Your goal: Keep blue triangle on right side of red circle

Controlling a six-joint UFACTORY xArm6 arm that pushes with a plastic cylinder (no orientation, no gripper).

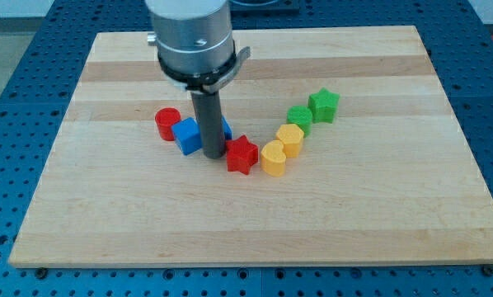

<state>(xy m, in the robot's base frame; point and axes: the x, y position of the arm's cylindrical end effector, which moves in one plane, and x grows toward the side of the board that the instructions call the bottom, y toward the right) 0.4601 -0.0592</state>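
Note:
The red circle (167,123) sits left of the board's middle. A blue block (186,135) touches it on its lower right. A second blue piece (225,130) peeks out from behind the rod; its shape is hidden, so I cannot tell which one is the blue triangle. My tip (213,154) rests on the board between the blue block and the red star (241,154), close to both.
A yellow heart (273,157), a yellow hexagon (291,139), a green block (299,117) and a green star (323,105) form an arc rising to the view's right. The wooden board (378,206) lies on a blue pegboard.

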